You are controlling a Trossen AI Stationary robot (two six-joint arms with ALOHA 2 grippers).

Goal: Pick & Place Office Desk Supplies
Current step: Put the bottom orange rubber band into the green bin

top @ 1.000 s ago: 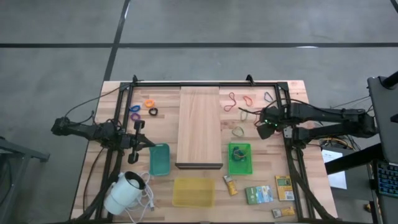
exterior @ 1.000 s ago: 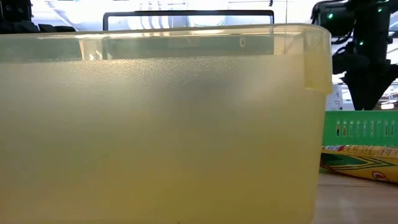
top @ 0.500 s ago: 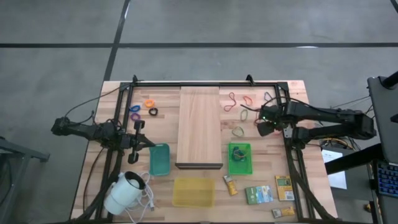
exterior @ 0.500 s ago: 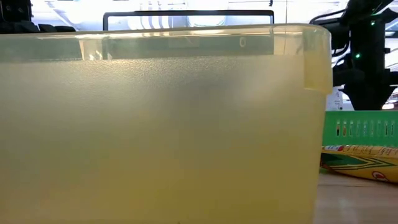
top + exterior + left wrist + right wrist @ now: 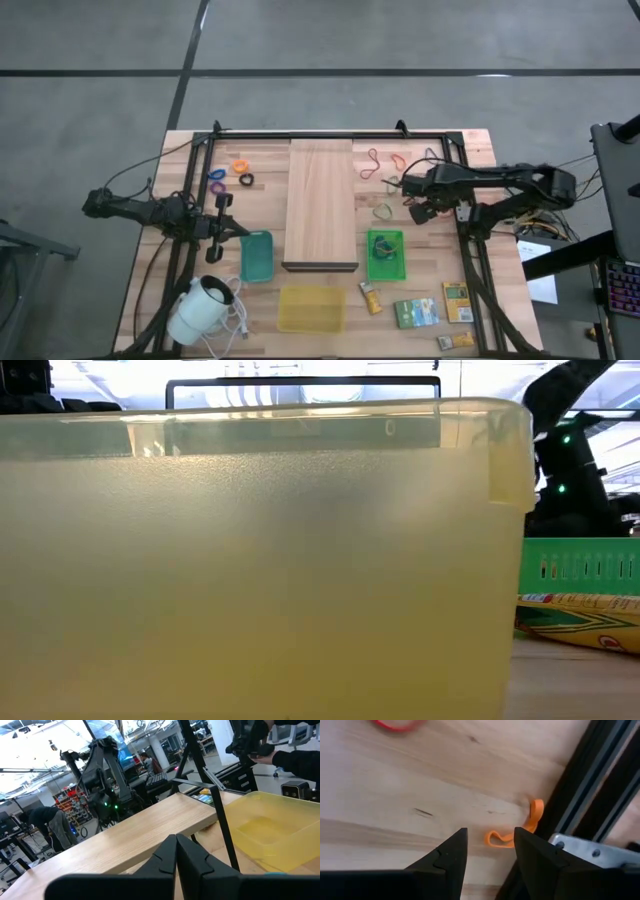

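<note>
Right fingers point(image 5: 487, 852) shifted, orange band point(image 5: 517, 831) just ahead

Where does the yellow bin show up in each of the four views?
High view: yellow bin at bottom centre, just below the board.
Low view: it fills most of the picture, right in front of the camera.
Left wrist view: at the right, past the board's end.
Right wrist view: not in it.
Landmark: the board, next to the bin in the high and left wrist views.

arms: dark, slim, jointed; green lamps | pincer point(image 5: 487, 855): black wedge-shaped fingers point(image 5: 445, 857)
</note>
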